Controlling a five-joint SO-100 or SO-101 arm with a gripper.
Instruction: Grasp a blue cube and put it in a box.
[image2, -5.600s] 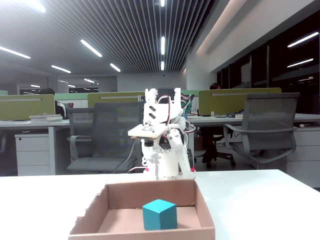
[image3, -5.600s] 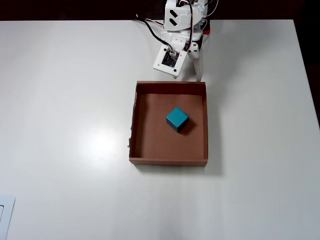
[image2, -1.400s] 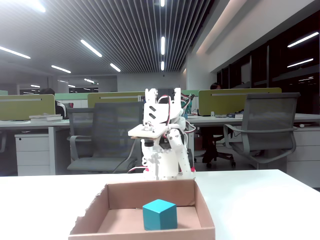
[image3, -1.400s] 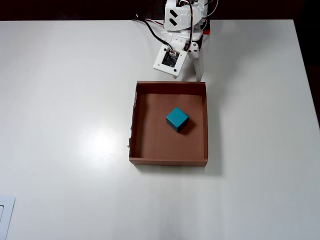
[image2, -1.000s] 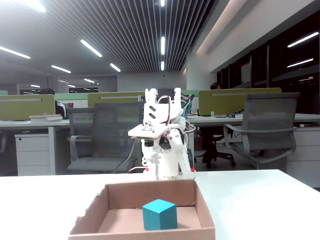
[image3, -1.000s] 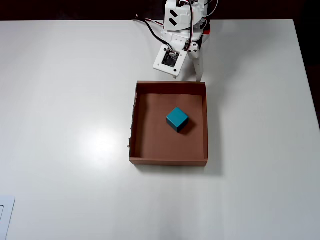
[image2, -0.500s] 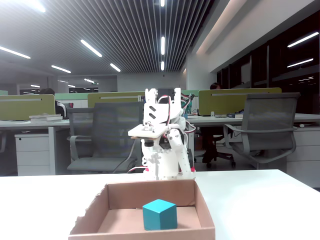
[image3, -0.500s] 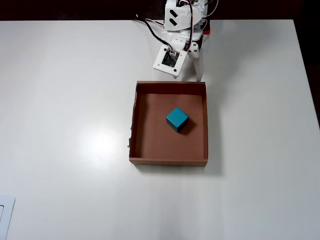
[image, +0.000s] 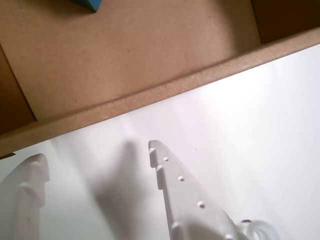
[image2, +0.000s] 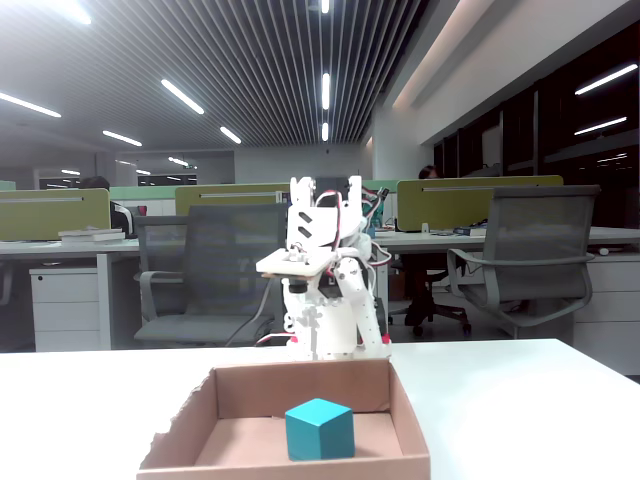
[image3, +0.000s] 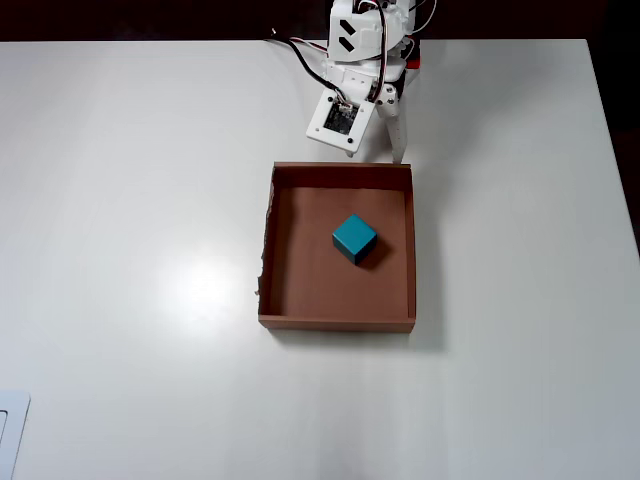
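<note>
Honestly nothing's moved here: the blue cube (image3: 354, 236) sits in the same spot inside the box (image3: 340, 320), and the arm (image3: 362, 60) is parked folded behind it exactly as before.

You have a shallow brown cardboard box (image3: 340, 322) with matt, slightly grainy, fibrous walls; its left rim in the overhead view is ragged and torn. Inside sits a small teal-blue cube (image3: 354, 236) with plain matt faces. The smooth white table (image3: 130, 200) has a faint sheen and throws back a soft glare. Your white plastic gripper (image: 97, 157) looks matt, its fingers (image: 185, 195) dotted with small holes in the wrist view.
</note>
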